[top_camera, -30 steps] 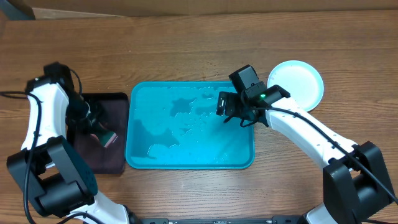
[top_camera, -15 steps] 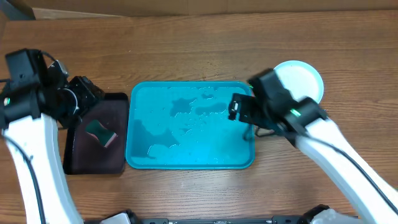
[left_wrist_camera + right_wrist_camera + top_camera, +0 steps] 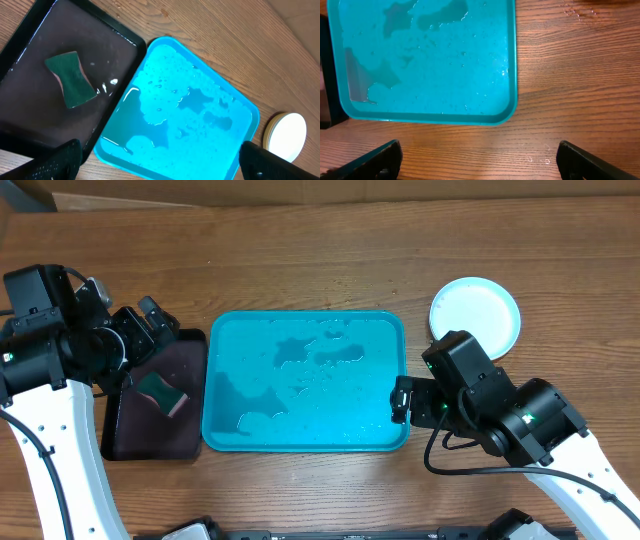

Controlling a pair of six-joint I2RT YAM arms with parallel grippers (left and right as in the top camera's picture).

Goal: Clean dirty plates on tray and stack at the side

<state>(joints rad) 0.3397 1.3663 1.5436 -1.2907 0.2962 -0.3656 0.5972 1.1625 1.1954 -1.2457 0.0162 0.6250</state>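
Observation:
The turquoise tray (image 3: 225, 340) lies mid-table, wet with puddles and with no plate on it. It also shows in the left wrist view (image 3: 240, 150) and the right wrist view (image 3: 512, 95). To its right, on the wood, rest the plates (image 3: 475, 317): a white top with a pale blue rim, and in the left wrist view the plates (image 3: 286, 131) have a yellowish edge beneath. My left gripper (image 3: 158, 328) (image 3: 160, 170) hangs open above the far end of the black tray. My right gripper (image 3: 402, 402) (image 3: 480, 167) is open over bare wood by the tray's front right corner.
A narrow black tray (image 3: 125, 435) (image 3: 30, 115) lies left of the turquoise one, wet, with a green sponge (image 3: 163, 393) (image 3: 72, 80) lying loose in it. Water drops speckle the wood (image 3: 545, 160) in front of the tray's right corner.
My left gripper opened, left the sponge in the black tray and rose away. My right arm drew back from the tray's far right part to its front right corner.

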